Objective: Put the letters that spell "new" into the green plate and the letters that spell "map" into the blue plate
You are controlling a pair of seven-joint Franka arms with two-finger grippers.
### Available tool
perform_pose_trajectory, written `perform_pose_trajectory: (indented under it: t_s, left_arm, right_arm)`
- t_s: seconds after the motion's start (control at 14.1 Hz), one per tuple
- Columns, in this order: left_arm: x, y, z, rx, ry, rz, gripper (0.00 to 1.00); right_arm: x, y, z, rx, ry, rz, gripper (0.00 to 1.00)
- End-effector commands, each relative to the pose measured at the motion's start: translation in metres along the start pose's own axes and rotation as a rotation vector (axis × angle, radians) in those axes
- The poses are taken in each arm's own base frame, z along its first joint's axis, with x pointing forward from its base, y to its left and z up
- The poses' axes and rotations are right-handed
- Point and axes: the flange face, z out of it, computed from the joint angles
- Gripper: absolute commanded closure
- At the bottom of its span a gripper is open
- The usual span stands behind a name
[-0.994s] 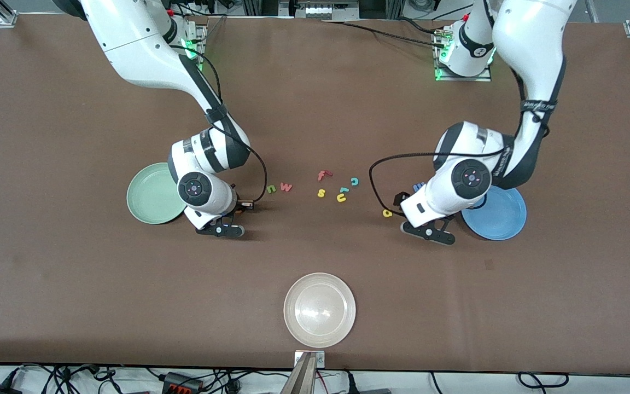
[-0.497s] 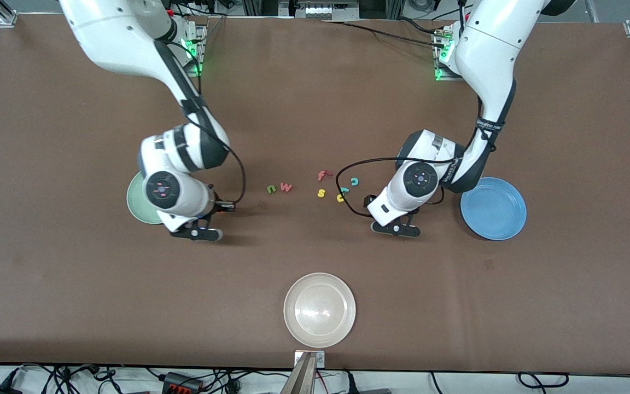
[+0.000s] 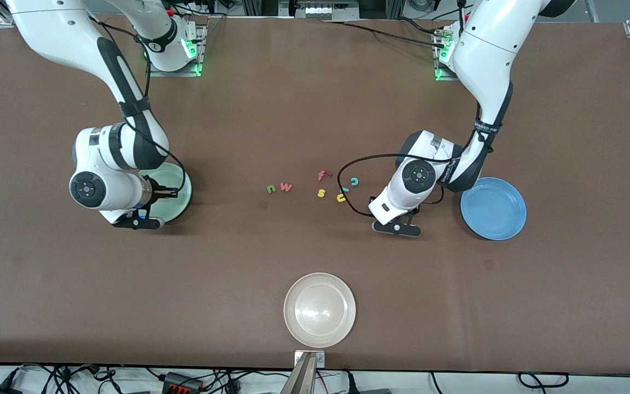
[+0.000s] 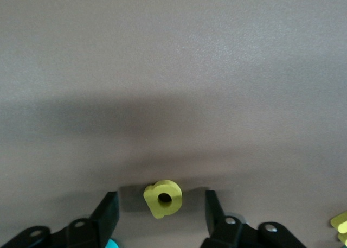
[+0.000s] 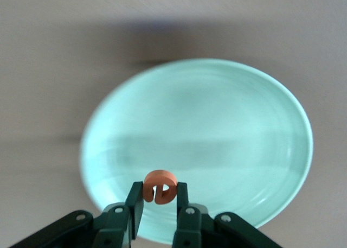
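Over the green plate (image 3: 184,200) (image 5: 217,123) hangs my right gripper (image 3: 165,192) (image 5: 160,188), shut on the orange e (image 5: 160,178). My left gripper (image 3: 389,214) (image 4: 161,196) is down at the table, open, one finger on each side of the yellow a (image 4: 162,198) with a gap on both sides. The green n (image 3: 271,188) and pinkish w (image 3: 286,187) lie side by side mid-table. The teal p (image 3: 344,190) lies by my left gripper, near the yellow a. The blue plate (image 3: 493,208) is empty. The blue m is hidden.
A red f (image 3: 323,175), yellow s (image 3: 321,192), yellow u (image 3: 341,197) and teal c (image 3: 355,181) lie around another teal letter. A cream-white plate (image 3: 320,310) sits near the front edge. The left arm's cable (image 3: 348,164) loops over that cluster.
My right arm has carried the orange e away from the letters to over the green plate. My left arm has moved from beside the blue plate to the yellow a.
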Motion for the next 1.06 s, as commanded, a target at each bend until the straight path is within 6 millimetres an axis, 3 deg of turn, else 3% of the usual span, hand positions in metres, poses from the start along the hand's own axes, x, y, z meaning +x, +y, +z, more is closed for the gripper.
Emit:
perform_pose_trajectory:
  t_s: [0.0, 0.14, 0.21, 0.28, 0.35, 0.5, 0.64, 0.71, 0.85, 0.99]
  left_arm:
    - [0.001, 0.000, 0.001, 0.004, 0.030, 0.008, 0.61]
    - [0.001, -0.001, -0.001, 0.004, 0.030, 0.008, 0.84]
    - [0.001, -0.001, -0.001, 0.005, 0.029, 0.007, 0.91]
    - [0.001, -0.001, -0.007, 0.007, 0.024, 0.005, 0.93]
    - [0.002, -0.007, -0.020, 0.018, 0.011, -0.003, 0.93]
    - [0.005, -0.029, -0.064, 0.039, -0.033, -0.029, 0.93]
    - [0.006, -0.069, -0.099, 0.054, -0.090, -0.037, 0.92]
    - [0.005, -0.090, -0.108, 0.067, -0.126, -0.031, 0.92]
    - [0.009, -0.157, -0.124, 0.126, -0.147, 0.001, 0.92]
    - [0.010, -0.214, -0.120, 0.112, -0.174, 0.020, 0.92]
  right_arm:
    - [-0.004, 0.012, 0.012, 0.000, -0.010, -0.029, 0.84]
    - [0.002, 0.018, 0.029, 0.002, -0.015, -0.020, 0.74]
    - [0.002, 0.018, 0.031, 0.003, -0.017, -0.018, 0.53]
    - [0.002, 0.018, 0.024, 0.005, -0.008, -0.018, 0.11]
    - [0.002, 0.017, 0.007, 0.008, 0.015, -0.022, 0.00]
    - [0.003, -0.009, -0.024, 0.014, 0.043, -0.046, 0.00]
    - [-0.001, -0.054, -0.041, 0.015, 0.070, -0.132, 0.00]
    - [-0.007, -0.084, -0.041, 0.015, 0.079, -0.185, 0.00]
    - [-0.021, -0.141, -0.040, 0.005, 0.104, -0.274, 0.00]
    - [-0.037, -0.190, -0.042, 0.000, 0.158, -0.338, 0.02]
